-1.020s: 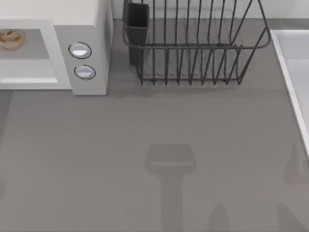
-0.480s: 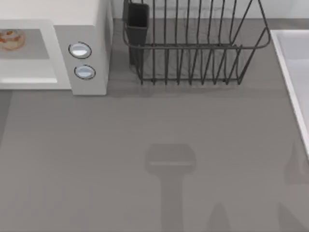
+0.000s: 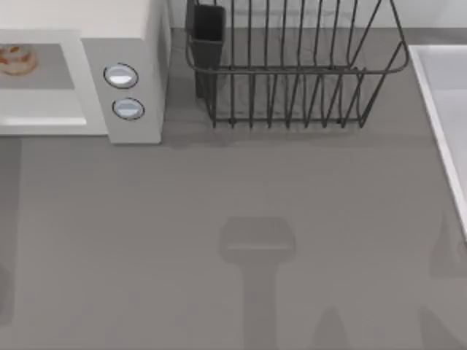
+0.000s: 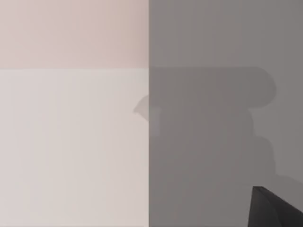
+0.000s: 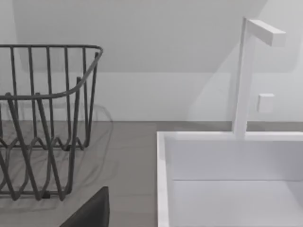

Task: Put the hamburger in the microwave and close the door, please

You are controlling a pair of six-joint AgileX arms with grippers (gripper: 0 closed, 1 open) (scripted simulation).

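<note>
Hamburger (image 3: 16,60) inside microwave (image 3: 135,44) at 10 o'clock, cavity open. Door swing pending: broad, steady push until flush. Finger states of both grippers: cannot tell.

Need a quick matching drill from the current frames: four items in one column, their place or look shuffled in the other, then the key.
Items
1. hamburger
2. knobs
3. dish rack
4. sink

Descriptions
A. dark wire frame at the back middle of the table
B. white basin at the top view's right edge
C. inside the microwave, on its grey floor
D. stacked one above the other on the microwave's front panel

Pairs: 1-C, 2-D, 3-A, 4-B
</note>
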